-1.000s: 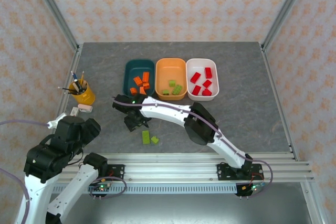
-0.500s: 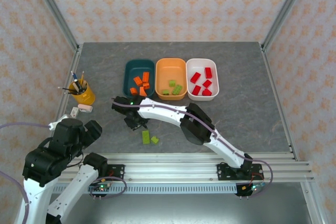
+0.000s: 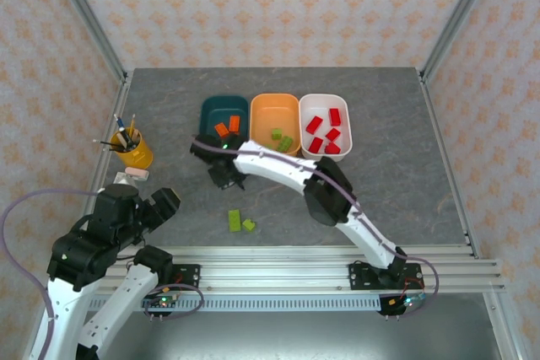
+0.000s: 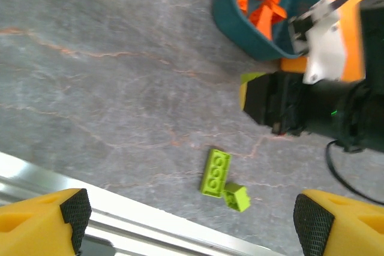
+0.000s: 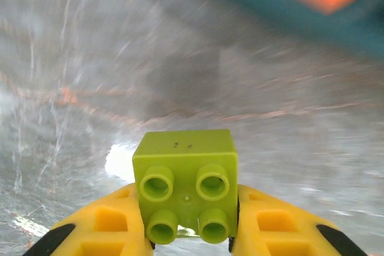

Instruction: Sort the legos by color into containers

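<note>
- Right gripper (image 5: 191,227) is pinched tight on a lime brick (image 5: 185,175), studs facing the wrist camera, and it looks clear of the table (image 3: 388,183).
- It hangs just near-left of the orange tub (image 3: 272,111), by the teal tub (image 3: 209,110) — best to swing right, past the rim, and release low beside the sorted greens (image 3: 283,142).
- Left gripper (image 4: 193,217) is spread wide and empty, well near-left of the orange tub — two loose green bricks (image 3: 240,222) wait in front of the orange tub.
</note>
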Action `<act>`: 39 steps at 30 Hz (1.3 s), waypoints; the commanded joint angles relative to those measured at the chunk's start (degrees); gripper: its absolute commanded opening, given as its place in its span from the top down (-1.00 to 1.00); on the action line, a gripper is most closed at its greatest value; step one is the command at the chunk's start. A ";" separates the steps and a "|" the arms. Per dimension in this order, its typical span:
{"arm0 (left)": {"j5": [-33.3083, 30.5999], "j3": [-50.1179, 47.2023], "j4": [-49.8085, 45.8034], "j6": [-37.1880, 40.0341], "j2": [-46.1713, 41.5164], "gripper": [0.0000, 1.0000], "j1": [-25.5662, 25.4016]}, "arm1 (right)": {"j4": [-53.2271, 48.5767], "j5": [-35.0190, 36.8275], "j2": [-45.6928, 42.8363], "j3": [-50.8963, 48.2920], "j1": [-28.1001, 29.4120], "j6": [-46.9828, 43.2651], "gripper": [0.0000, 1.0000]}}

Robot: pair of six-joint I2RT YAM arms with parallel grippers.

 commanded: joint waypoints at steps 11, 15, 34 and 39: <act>10.64 1.03 22.70 2.14 17.99 -0.81 0.12 | -2.48 0.75 1.24 10.96 -20.42 2.69 0.52; 11.28 2.63 26.64 2.32 23.17 -0.81 0.12 | -1.53 -0.47 7.37 15.81 -24.08 4.09 0.50; 11.61 6.47 28.18 5.21 31.57 -0.81 0.12 | -2.65 -1.34 14.33 28.15 -26.28 8.57 -0.05; 8.53 5.83 24.13 6.17 29.22 -0.82 0.12 | -1.86 0.49 5.00 23.01 -22.97 5.46 -0.04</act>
